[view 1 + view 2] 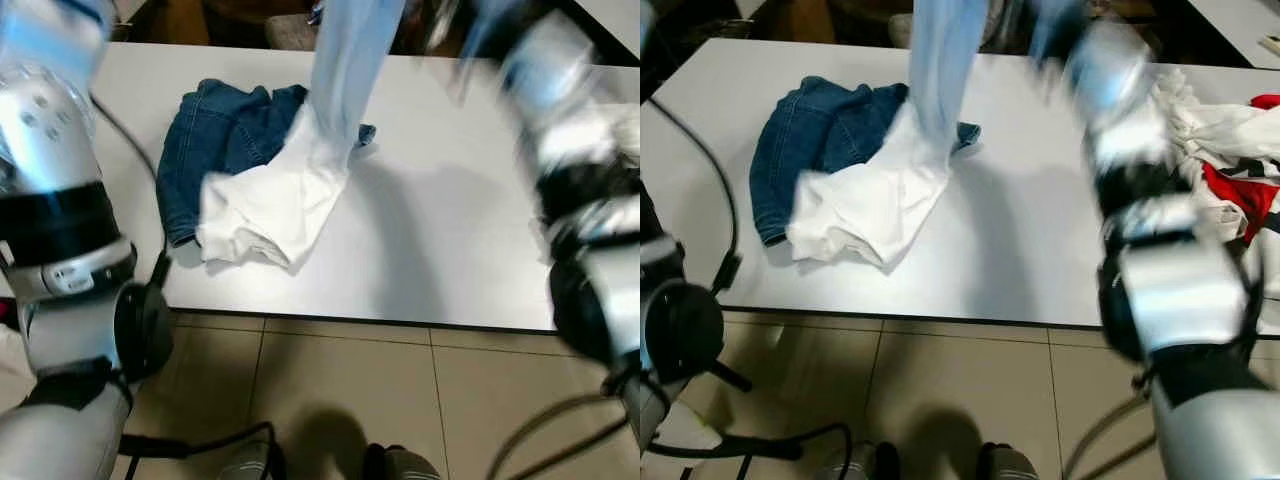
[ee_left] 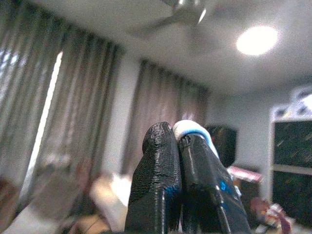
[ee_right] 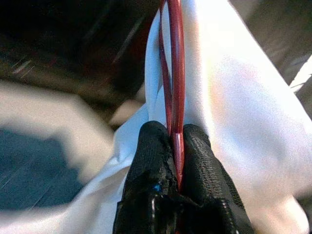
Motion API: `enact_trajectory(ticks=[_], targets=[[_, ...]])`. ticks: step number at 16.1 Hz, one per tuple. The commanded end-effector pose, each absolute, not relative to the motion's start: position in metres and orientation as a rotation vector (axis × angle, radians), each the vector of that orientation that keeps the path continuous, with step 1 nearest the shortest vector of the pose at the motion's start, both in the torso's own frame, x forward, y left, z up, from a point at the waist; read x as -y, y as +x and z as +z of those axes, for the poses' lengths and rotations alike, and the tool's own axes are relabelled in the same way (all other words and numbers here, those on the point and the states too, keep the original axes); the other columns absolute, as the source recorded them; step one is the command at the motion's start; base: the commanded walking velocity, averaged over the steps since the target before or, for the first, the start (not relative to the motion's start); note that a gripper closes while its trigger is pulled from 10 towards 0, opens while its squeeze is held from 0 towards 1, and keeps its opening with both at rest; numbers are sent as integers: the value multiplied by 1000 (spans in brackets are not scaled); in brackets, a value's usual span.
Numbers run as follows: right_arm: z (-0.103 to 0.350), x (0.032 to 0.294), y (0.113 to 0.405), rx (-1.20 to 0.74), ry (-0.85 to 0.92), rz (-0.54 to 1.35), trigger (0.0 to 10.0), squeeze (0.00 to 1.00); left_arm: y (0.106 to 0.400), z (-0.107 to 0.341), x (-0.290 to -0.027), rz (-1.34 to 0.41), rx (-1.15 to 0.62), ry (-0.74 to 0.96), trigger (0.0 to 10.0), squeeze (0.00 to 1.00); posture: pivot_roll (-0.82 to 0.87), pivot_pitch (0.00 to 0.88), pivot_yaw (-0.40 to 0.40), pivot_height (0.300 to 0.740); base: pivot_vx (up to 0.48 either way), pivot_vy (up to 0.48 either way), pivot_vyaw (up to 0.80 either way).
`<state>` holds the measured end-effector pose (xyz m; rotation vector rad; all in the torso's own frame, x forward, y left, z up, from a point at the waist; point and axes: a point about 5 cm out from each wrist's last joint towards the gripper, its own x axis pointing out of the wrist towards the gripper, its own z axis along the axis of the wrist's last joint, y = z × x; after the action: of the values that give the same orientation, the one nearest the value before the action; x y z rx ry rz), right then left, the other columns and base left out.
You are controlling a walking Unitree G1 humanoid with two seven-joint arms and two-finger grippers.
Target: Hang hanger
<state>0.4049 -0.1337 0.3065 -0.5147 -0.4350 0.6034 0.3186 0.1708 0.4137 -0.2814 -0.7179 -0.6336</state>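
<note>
Up above the white table (image 1: 440, 230), the right gripper (image 3: 176, 146) is clamped on a thin red hanger (image 3: 175, 63), which runs lengthwise straight away from the fingertips with a white garment (image 1: 300, 170) draped on it. The left gripper (image 2: 181, 146) is raised toward the ceiling, pinching white-and-blue cloth (image 2: 192, 130). Jeans (image 1: 220, 135) lie on the table. No readable writing.

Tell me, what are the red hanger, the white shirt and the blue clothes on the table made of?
Red hanger: thin and glossy, probably plastic or coated wire, pinched in the right claw.
White shirt: soft matte cloth, likely cotton; it folds and drapes.
Blue clothes: denim, by the thick weave and stitched seams.
</note>
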Motion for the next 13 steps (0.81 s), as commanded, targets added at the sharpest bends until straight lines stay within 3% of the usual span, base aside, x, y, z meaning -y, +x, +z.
enact_trajectory(ticks=[1, 3, 5, 13], targets=[[286, 133, 404, 368, -572, 670, 10000, 0, 322, 406, -170, -588, 678, -216, 10000, 0, -48, 127, 20, 740, 0, 0, 0], [238, 144, 397, 236, -611, 735, 10000, 0, 333, 378, -164, -532, 588, -144, 10000, 0, -50, 130, 20, 740, 0, 0, 0], [229, 152, 393, 234, -588, 740, 10000, 0, 332, 377, -161, -541, 583, -153, 10000, 0, -53, 129, 22, 740, 0, 0, 0], [204, 154, 356, 182, -474, 1127, 10000, 0, 285, 470, -187, -646, 817, -333, 10000, 0, -43, 117, 26, 740, 0, 0, 0]])
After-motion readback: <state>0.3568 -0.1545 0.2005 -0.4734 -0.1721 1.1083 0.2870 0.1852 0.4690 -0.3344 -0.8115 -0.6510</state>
